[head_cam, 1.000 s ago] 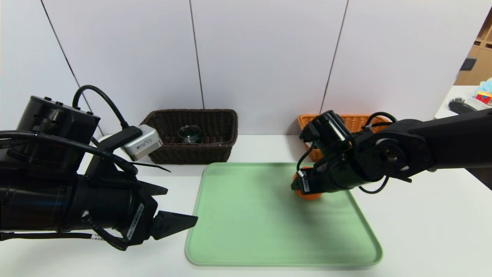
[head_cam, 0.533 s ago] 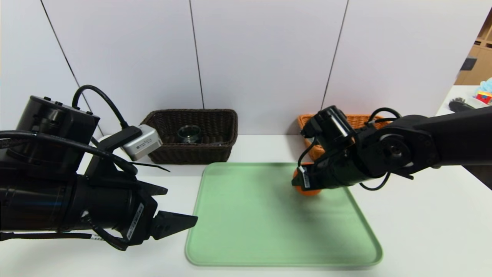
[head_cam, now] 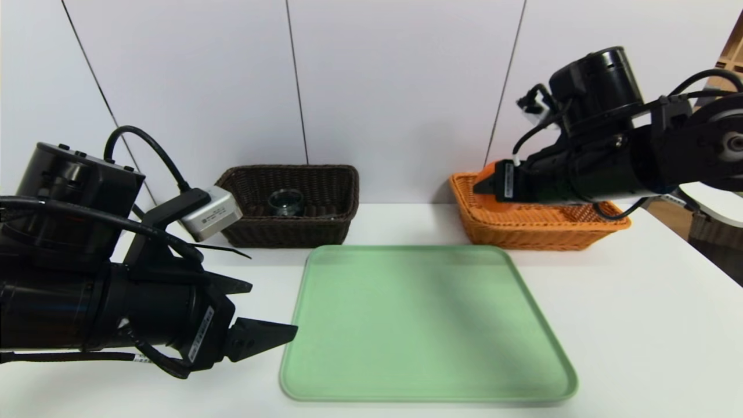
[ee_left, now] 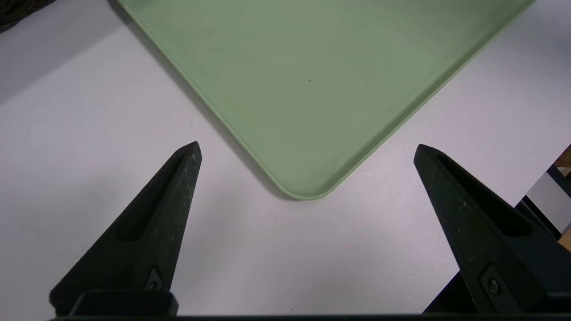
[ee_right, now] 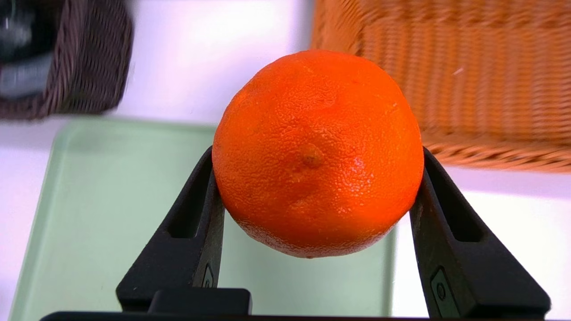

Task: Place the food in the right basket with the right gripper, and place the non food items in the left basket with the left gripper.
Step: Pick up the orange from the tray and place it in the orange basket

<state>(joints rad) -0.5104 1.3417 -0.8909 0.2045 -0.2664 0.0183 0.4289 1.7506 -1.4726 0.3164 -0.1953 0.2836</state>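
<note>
Orange point(ee_right: 317, 154) clenched in right claw point(ee_right: 312, 196), upper right of head view, above orange-tan wicker basket point(head_cam: 540, 223). Transport step; next: lower, release. Left claw point(ee_left: 308, 151) spread, idle.

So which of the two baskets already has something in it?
The dark brown left basket: a glass cup sits inside. Nothing shows in the orange-tan right basket.

Pebbled orange fruit point(ee_right: 317, 154), orange-tan woven basket point(head_cam: 540, 223), dark-brown woven basket point(head_cam: 290, 223), green tray point(head_cam: 426, 325)
</note>
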